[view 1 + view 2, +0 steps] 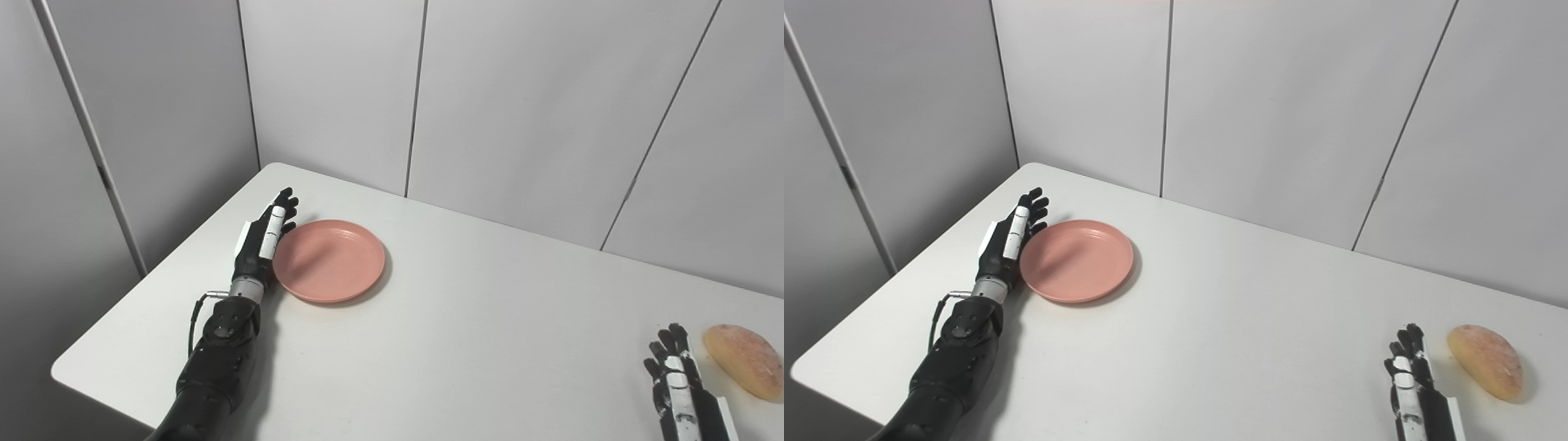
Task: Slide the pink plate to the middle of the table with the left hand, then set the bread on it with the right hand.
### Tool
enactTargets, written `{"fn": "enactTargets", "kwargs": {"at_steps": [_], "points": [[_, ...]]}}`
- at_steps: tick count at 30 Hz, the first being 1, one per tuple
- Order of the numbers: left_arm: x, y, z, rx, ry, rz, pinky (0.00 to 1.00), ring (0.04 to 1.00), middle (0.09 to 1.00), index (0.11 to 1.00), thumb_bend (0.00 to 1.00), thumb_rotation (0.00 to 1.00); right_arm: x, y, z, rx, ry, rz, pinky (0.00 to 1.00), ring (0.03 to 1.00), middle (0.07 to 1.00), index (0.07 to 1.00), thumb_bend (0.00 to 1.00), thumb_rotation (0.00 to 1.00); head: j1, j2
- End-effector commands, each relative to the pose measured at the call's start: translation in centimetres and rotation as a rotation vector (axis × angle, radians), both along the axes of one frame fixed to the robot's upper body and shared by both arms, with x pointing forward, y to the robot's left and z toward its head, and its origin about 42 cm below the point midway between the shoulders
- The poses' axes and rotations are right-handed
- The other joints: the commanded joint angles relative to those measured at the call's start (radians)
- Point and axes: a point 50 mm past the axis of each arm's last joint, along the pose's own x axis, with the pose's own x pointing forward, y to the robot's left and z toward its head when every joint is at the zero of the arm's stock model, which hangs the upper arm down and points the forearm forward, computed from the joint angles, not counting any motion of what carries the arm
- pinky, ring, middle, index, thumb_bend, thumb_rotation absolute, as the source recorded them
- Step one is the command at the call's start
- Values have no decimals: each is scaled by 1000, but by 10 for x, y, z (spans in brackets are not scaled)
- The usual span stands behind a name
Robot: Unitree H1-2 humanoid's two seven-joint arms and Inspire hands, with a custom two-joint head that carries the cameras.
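Two hands in view. Left hand (264, 236) flat, fingers straight, edge against plate (329, 261) rim, gripping nothing. Plate toward table (465, 318) left, short of middle. Right hand (1410, 373) spread, empty, resting just beside bread (1486, 361) near right edge.

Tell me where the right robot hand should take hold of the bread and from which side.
Grip the bread across its narrow middle, coming from above and from its left, where the right robot hand waits open. The loaf is a long, rounded oval lying flat on the table, so its short width probably suits the fingers better than its length.
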Motion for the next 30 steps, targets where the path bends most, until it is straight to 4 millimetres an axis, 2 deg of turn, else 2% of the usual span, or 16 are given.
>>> {"fn": "enactTargets", "kwargs": {"at_steps": [1, 12, 22, 30], "points": [[10, -8, 12, 1, -58, -26, 913, 933, 909, 875, 717, 1000, 5, 2, 17, 0, -58, 1, 1000, 1000, 1000, 1000, 478, 846, 1, 1], [13, -23, 0, -10, -43, -58, 888, 931, 918, 894, 739, 1000, 5, 2, 19, -6, -57, -3, 1000, 1000, 1000, 1000, 480, 837, -6, 10], [16, -49, -2, -45, -43, -96, 859, 915, 904, 873, 721, 997, 8, 2, 16, -13, -68, -5, 1000, 1000, 1000, 1000, 478, 827, -40, 37], [17, -75, 1, -71, -42, -144, 851, 899, 897, 873, 711, 1000, 11, 4, 11, -13, -80, 5, 1000, 1000, 1000, 1000, 540, 802, -77, 63]]}}
